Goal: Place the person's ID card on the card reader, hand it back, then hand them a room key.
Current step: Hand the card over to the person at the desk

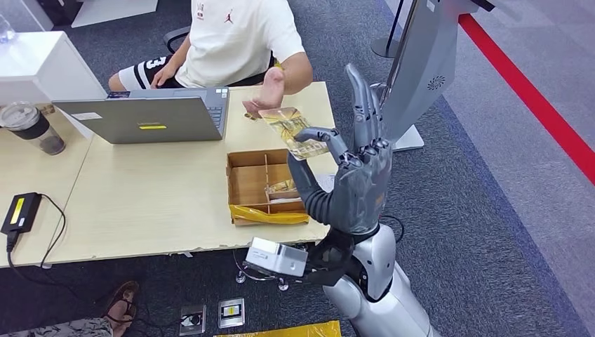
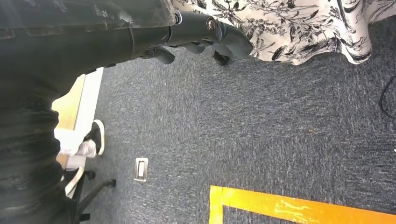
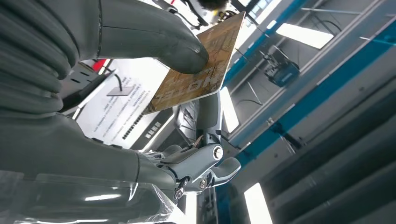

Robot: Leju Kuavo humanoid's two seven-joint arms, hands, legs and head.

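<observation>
My right hand is raised over the table's right end and pinches a gold patterned room key card between thumb and a finger, the other fingers pointing up. The right wrist view shows the thumb pressed on the gold card. A seated person in a white shirt holds an open palm just beyond the card, a small gap apart. A dark ID card lies on the table behind the laptop. My left hand hangs beside my body above the carpet with its fingers open and nothing in them.
A partitioned cardboard box with more gold cards and a yellow bag sits below the held card. A grey laptop, a lidded cup and a black device with cable lie on the wooden table. A white kiosk stands right.
</observation>
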